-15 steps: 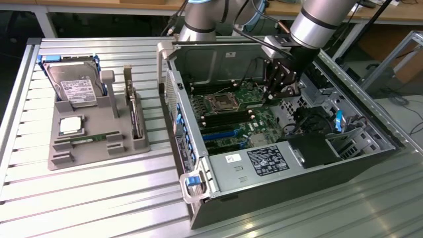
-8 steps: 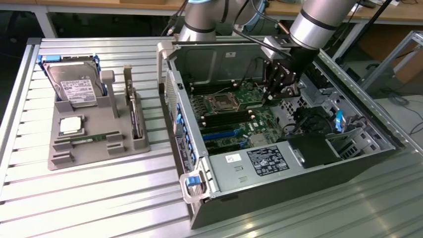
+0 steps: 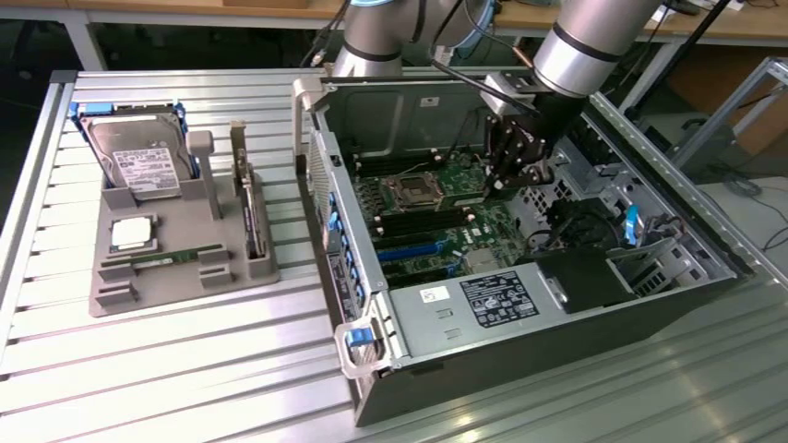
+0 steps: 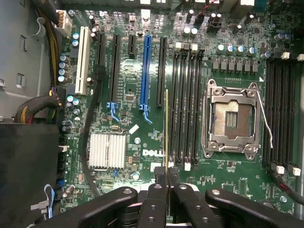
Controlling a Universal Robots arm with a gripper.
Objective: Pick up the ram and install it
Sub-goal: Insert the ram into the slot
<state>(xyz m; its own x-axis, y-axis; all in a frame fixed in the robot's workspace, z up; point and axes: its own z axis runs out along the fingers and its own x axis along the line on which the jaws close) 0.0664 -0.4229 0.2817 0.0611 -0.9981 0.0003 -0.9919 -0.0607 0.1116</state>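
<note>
The claw (image 4: 164, 183) is gripping one ram (image 4: 166, 128) edge-on, fingers clamped around its middle, and is holding it just beside the four black memory slots (image 4: 186, 104) left of the empty processor socket (image 4: 232, 118) on the motherboard (image 4: 123, 102).

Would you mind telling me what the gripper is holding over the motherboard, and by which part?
The gripper is shut on the thin green ram stick, seen edge-on, pinching its middle between the black fingers.

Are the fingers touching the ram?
Touching. In the wrist view, the fingers close on the ram, seen edge-on above the motherboard.
</note>
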